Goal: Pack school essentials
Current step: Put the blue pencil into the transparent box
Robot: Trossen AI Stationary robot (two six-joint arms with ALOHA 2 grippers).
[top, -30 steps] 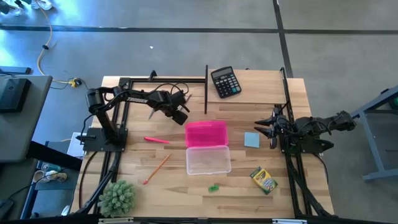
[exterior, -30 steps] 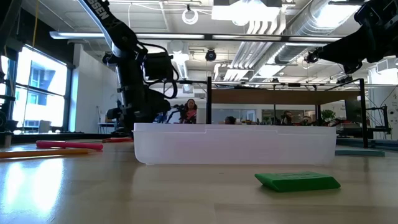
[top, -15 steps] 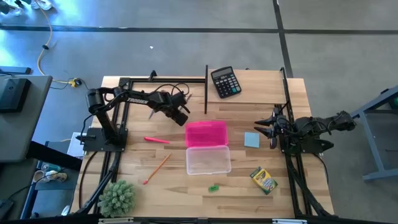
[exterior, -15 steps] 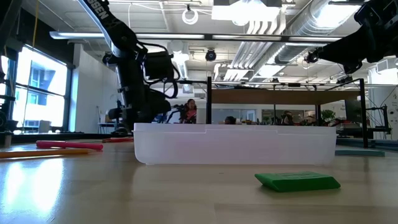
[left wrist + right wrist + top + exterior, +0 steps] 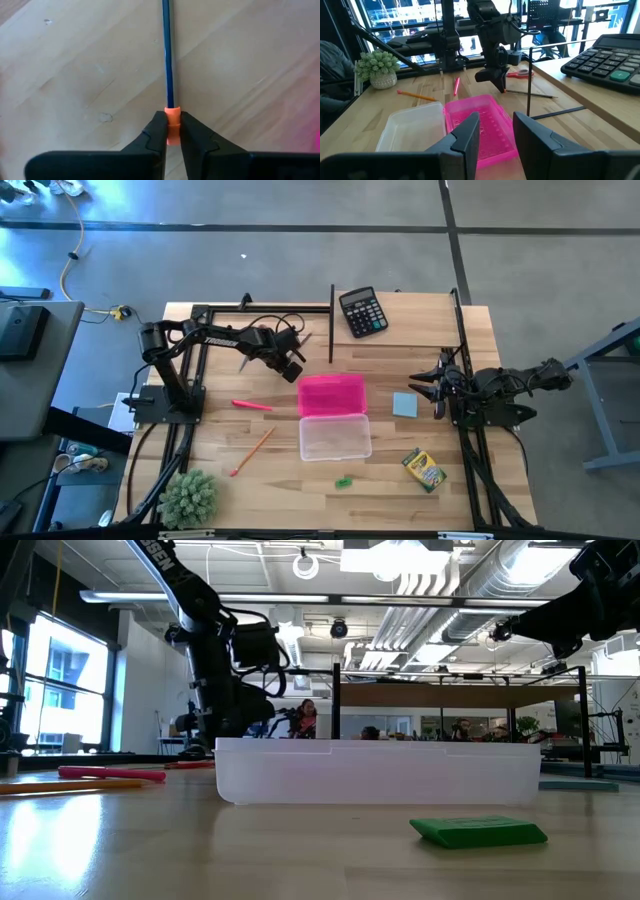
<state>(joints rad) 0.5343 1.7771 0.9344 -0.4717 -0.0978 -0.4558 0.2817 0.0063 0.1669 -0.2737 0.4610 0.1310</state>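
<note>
Almost nothing differs from half a second ago: the left gripper [image 5: 291, 366] has held its place just left of the pink box half [image 5: 332, 394], near the frame's centre, perhaps shifted a trace toward upper left. Its fingers [image 5: 159, 134] are clamped on the orange end of a dark pencil [image 5: 167, 55] lying on the wooden surface [image 5: 280, 470]. The clear box half [image 5: 335, 437] sits just below the pink one. The pink pen [image 5: 251, 405], orange pencil [image 5: 251, 451], light-blue square [image 5: 404, 404], crayon box [image 5: 424, 470] and green piece [image 5: 344, 481] lie unmoved. The right gripper [image 5: 424, 383] waits at the right edge, fingers [image 5: 464, 139] apart.
</note>
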